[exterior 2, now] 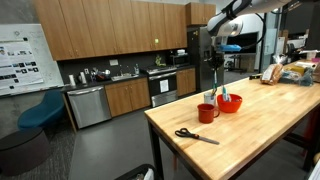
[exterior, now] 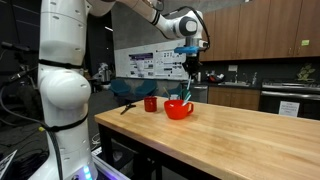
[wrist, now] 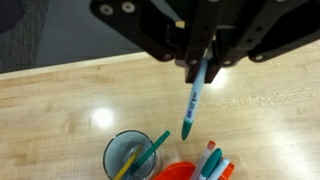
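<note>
Soft overhead room light, fairly bright. In the wrist view a white glare spot sits on the wooden surface (wrist: pixel 60 100). The end effector (wrist: pixel 200 64) looms dark and blurred, and its marker (wrist: pixel 193 100) is sharper.

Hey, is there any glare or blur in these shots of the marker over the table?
Wrist view: a bright glare spot on the wooden table, and the pincer gripping the marker is a dark, soft silhouette. In an exterior view, the white arm close by looks overexposed.
</note>
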Available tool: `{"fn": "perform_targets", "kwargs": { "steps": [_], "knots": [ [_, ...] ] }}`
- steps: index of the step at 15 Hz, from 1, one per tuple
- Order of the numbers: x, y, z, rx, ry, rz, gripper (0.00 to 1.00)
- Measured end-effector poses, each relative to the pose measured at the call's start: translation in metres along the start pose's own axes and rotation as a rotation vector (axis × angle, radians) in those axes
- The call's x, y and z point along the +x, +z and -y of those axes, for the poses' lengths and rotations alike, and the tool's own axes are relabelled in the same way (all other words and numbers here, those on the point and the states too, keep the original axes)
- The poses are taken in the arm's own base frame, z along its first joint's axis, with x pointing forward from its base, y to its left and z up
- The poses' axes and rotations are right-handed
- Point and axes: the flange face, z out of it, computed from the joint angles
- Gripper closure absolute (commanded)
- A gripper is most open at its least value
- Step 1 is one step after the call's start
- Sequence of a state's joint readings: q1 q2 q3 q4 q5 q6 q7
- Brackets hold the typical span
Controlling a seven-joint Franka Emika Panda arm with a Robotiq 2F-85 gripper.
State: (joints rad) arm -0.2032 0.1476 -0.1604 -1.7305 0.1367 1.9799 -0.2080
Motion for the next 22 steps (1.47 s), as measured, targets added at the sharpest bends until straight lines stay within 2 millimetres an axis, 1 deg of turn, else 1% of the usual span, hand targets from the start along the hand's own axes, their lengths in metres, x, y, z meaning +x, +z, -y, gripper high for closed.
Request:
{"fn": "perform_targets", "kwargs": {
  "steps": [4,10,16,22],
  "knots": [
    [-0.011,0.014,-0.002,0.007,0.007,0.036,0.97],
    [-0.02,0.02,-0.006,0.011,0.018,0.055,0.97],
    [-0.023,0.019,-0.009,0.022,0.028,0.051,0.97],
    [-0.026,0.0,-0.006,0.027,0.014,0.024,0.97]
  ]
}}
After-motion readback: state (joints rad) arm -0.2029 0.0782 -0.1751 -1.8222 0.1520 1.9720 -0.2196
